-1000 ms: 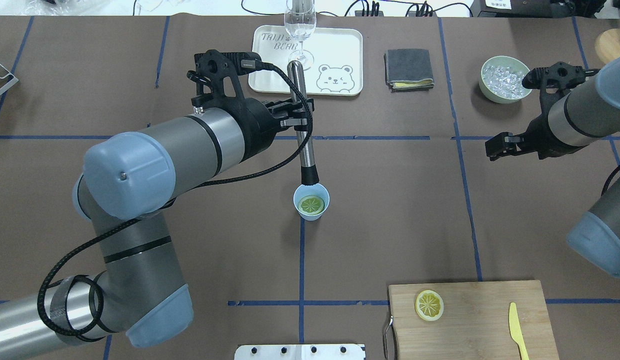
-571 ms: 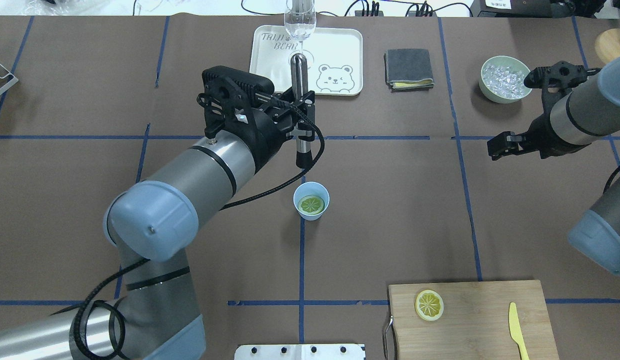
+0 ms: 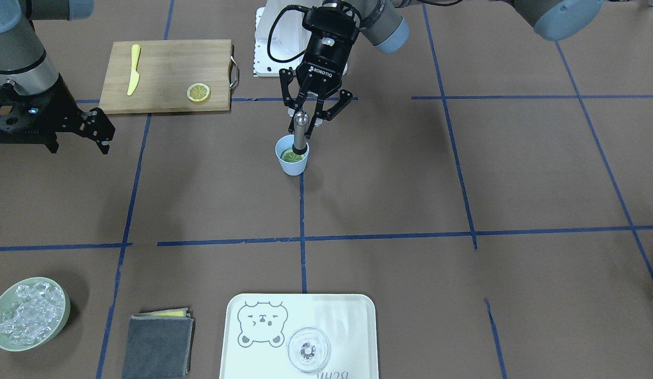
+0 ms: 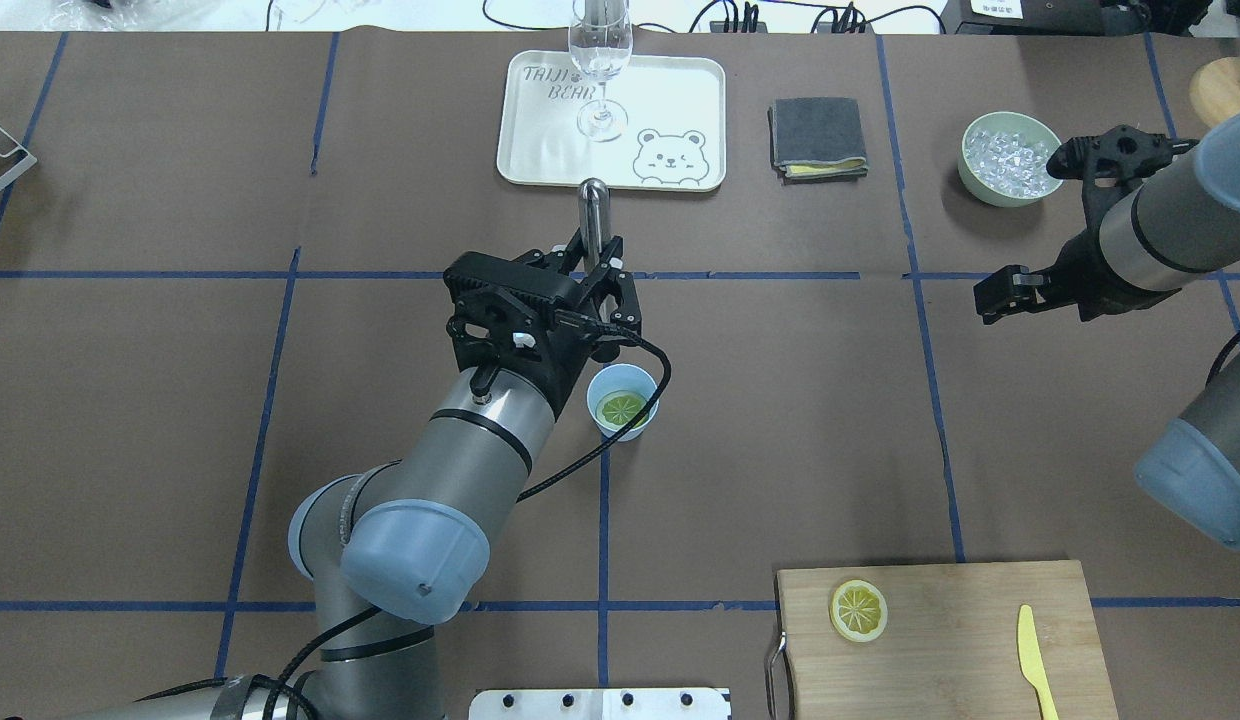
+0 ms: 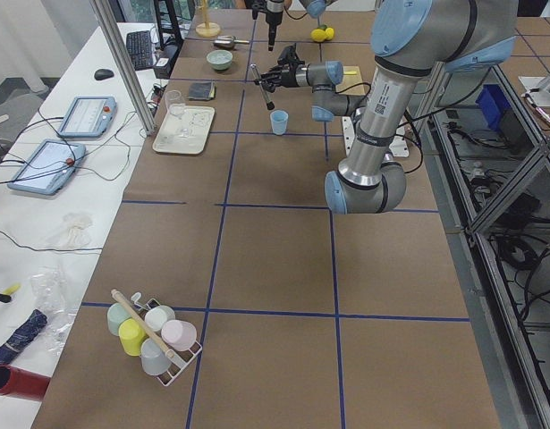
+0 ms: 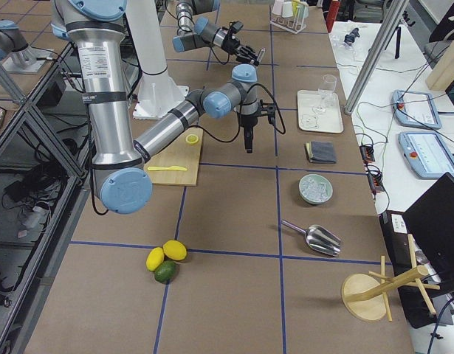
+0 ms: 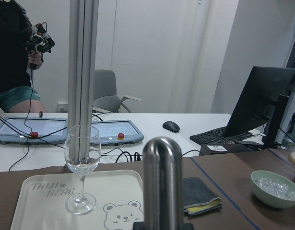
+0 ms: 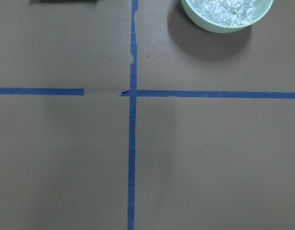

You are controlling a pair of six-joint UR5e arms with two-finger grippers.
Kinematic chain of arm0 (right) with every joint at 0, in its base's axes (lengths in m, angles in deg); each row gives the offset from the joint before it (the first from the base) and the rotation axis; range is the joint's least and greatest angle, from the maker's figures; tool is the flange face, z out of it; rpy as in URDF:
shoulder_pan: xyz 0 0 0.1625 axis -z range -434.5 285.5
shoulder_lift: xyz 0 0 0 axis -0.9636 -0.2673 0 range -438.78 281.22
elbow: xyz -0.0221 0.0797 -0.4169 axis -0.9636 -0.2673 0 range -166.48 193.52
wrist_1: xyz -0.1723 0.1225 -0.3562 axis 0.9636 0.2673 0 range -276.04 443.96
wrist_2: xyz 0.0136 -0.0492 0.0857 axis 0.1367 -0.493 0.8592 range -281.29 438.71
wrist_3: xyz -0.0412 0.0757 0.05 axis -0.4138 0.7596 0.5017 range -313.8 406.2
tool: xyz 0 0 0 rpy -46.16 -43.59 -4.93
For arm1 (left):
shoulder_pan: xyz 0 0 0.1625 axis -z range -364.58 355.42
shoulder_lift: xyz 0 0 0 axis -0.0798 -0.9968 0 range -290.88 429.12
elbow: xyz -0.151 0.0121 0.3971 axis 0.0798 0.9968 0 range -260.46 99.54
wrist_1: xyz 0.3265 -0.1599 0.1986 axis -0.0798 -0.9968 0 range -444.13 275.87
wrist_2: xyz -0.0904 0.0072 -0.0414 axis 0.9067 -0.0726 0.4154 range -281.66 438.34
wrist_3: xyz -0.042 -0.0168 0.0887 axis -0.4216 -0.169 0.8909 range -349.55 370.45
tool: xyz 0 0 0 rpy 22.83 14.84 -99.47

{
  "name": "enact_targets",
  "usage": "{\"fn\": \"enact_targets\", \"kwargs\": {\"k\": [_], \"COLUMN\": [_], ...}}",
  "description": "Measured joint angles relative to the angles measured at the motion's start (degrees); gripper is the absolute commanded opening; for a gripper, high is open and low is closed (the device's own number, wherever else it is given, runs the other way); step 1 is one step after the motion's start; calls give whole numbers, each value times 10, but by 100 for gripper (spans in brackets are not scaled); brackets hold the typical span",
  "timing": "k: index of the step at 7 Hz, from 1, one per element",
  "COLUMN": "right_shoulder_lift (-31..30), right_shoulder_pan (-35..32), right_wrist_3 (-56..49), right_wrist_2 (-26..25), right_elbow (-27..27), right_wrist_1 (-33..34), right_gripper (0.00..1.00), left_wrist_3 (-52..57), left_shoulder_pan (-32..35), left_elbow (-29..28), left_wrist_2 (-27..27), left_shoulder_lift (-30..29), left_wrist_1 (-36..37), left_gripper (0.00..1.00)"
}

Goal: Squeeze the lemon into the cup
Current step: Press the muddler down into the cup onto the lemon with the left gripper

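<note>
While pinching upright steel muddler rod (image 3: 299, 132) in left pincer (image 3: 306, 119), aims black tip at thin round lemon slice (image 3: 288, 156) lying in small light-blue tapered cup (image 3: 292, 166) directly below, presumably to press juice out. Noted right pincer (image 3: 102, 134) spread, empty, well apart.

Lemon slice (image 4: 622, 408) flat inside upright light-blue cup (image 4: 626, 433) (mid-table).
</note>
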Motion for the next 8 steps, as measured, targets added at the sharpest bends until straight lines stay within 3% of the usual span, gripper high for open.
{"fn": "enact_targets", "kwargs": {"k": [5,8], "right_shoulder_lift": [-4,-22], "right_shoulder_pan": [-6,-20], "right_wrist_3": [-15,-22], "right_wrist_2": [26,51], "right_elbow": [-10,-35], "right_wrist_1": [-5,-62], "right_gripper": [100,100], "left_wrist_3": [-4,-1], "left_shoulder_pan": [-17,-25], "left_elbow": [-67,-63], "left_wrist_2": [-12,-12], "left_shoulder_lift": [-18,-16], "left_wrist_1": [-47,-60], "left_gripper": [0,0]}}
